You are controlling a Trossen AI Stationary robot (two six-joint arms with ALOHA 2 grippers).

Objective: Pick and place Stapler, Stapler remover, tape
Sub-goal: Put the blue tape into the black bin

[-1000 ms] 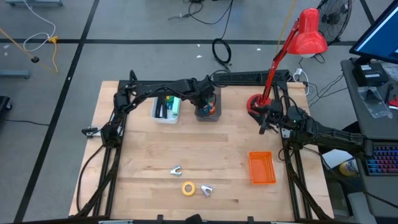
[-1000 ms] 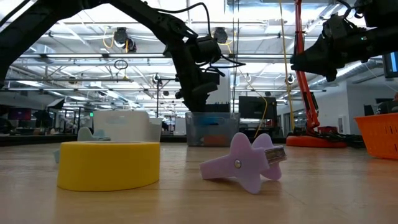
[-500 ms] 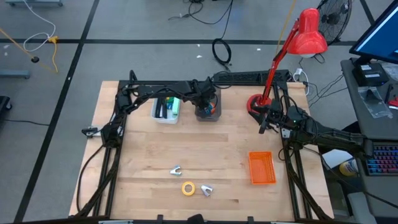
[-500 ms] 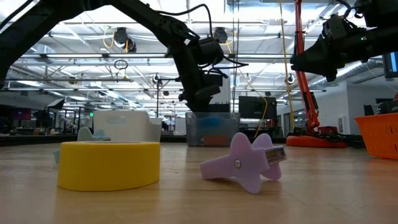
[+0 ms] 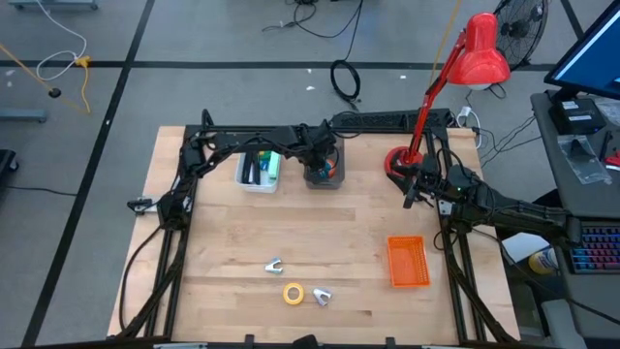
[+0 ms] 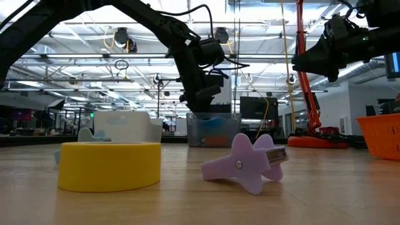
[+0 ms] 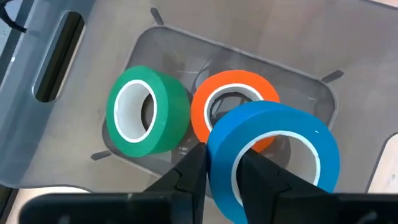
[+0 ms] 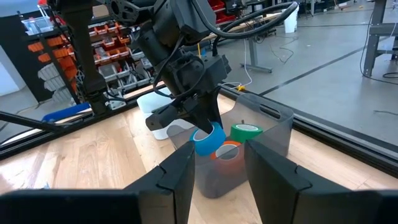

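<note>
My left gripper (image 5: 323,160) hangs over the grey see-through bin (image 5: 324,175) at the table's far middle, shut on the blue tape roll (image 7: 273,155). A green roll (image 7: 146,112) and an orange roll (image 7: 233,102) lie inside that bin. The yellow roll (image 5: 294,293) lies flat near the table's near edge, with two staple removers (image 5: 274,264) (image 5: 322,296) beside it. My right gripper (image 8: 221,186) is open and waits above the table's right side, near the red lamp's base (image 5: 398,162). My left gripper pinches the blue roll's wall (image 7: 221,168), with one finger (image 7: 264,177) inside the ring and the other finger (image 7: 189,177) outside it. It comes from above, pointing down. The roll is lifted and tilted in the bin's mouth, over the orange roll.
A white bin (image 5: 259,170) with dark and green items stands left of the grey one. An orange basket (image 5: 408,261) sits at the table's right. The red lamp (image 5: 480,53) leans over the far right corner. Bare wood lies across the table's middle.
My left gripper, with the blue roll, has sunk a little toward the grey bin, then kept still.
</note>
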